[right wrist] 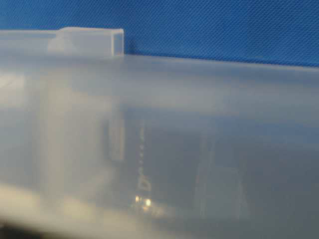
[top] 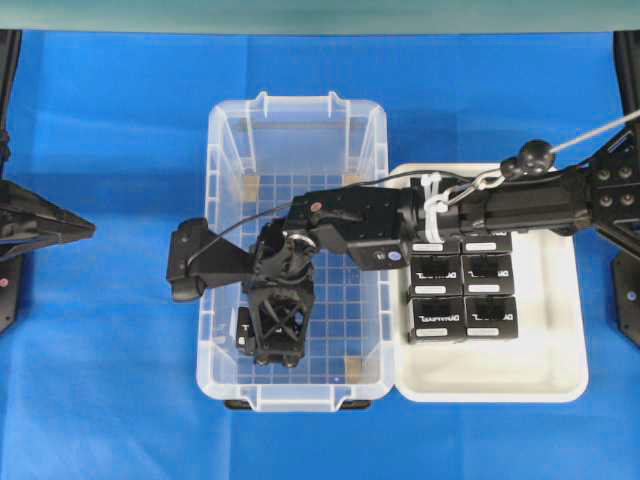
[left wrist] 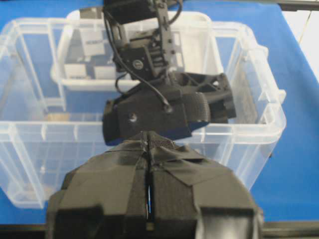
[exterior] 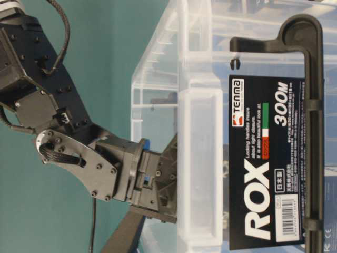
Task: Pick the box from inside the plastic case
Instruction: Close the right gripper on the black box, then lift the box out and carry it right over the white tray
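Fingers of the right gripper [top: 275,345] spread wide, down inside the plastic case [top: 228,385] over the box [top: 244,330] — nothing grasped, lifting still ahead; left gripper [left wrist: 149,199] clenched, idle.

Clear glossy plastic case [top: 228,130] — matt blue cloth [top: 110,390] — glossy white tray [top: 560,350].

A bright blue cloth [top: 120,330] covers the table. On it sits a clear, colourless plastic case [top: 225,150] whose floor shows a pale grid pattern (with small tan patches near its corners). Just right of the case is a plain white tray [top: 560,350] filled with black cartons [top: 460,300] bearing white label strips and white lettering. A black robot arm [top: 520,205] reaches over the case.
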